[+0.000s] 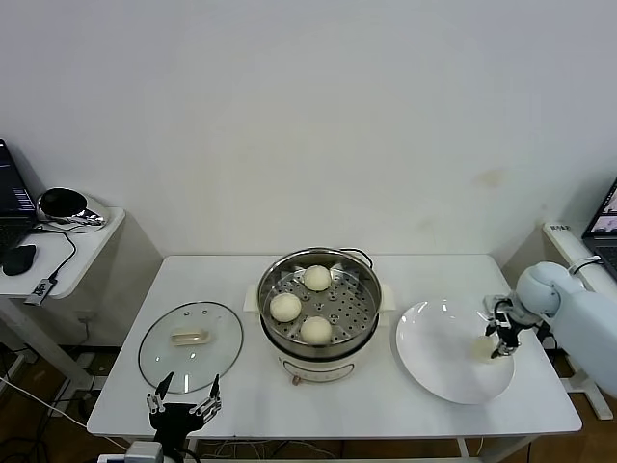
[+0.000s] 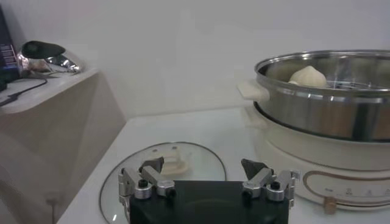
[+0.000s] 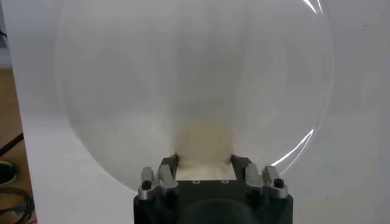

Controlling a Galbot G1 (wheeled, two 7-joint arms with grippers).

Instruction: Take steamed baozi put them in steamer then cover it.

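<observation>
The steamer [image 1: 365,326] stands mid-table with three baozi [image 1: 285,307] on its perforated tray; the left wrist view shows its steel wall [image 2: 329,109] and one baozi [image 2: 309,76] over the rim. A fourth baozi [image 1: 482,347] lies on the white plate [image 1: 434,359] at the right. My right gripper [image 1: 498,340] is closing on it, and the right wrist view shows the bun [image 3: 203,141] between the fingers of that gripper [image 3: 204,161] over the plate [image 3: 152,79]. My left gripper [image 1: 183,395] hangs open at the table's front left, empty.
The glass lid [image 1: 190,345] with its cream handle lies flat left of the steamer, just beyond the left gripper [image 2: 203,165]. A side table [image 1: 67,241] with a laptop and mouse stands at far left. Another laptop [image 1: 604,217] sits at far right.
</observation>
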